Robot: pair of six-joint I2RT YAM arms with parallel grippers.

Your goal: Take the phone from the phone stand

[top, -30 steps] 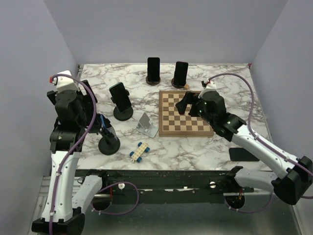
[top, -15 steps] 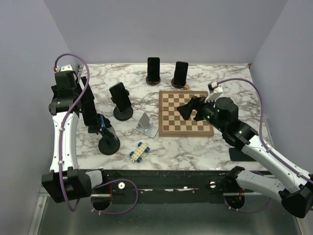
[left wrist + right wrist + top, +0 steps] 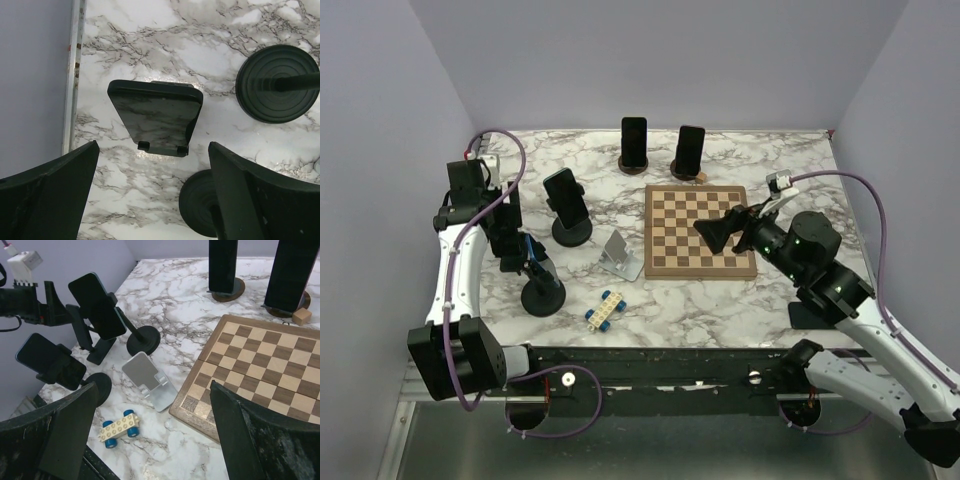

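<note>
- The left gripper [image 3: 153,144] hangs with its fingers spread wide, holding nothing.
- Below, between the fingers and apart from them, the phone [image 3: 155,112] sits tilted in its phone stand [image 3: 197,212].
- The table's left edge [image 3: 75,75] is near; a second stand's round base [image 3: 277,82] stands on the other side.
- The right gripper [image 3: 718,232], also spread and empty, hovers over the chessboard [image 3: 670,235].

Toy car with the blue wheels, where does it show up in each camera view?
Top external: toy car low, left of centre.
Left wrist: not in it.
Right wrist: toy car at bottom left.
Shared landmark: silver stand just beyond it, also in right wrist.
</note>
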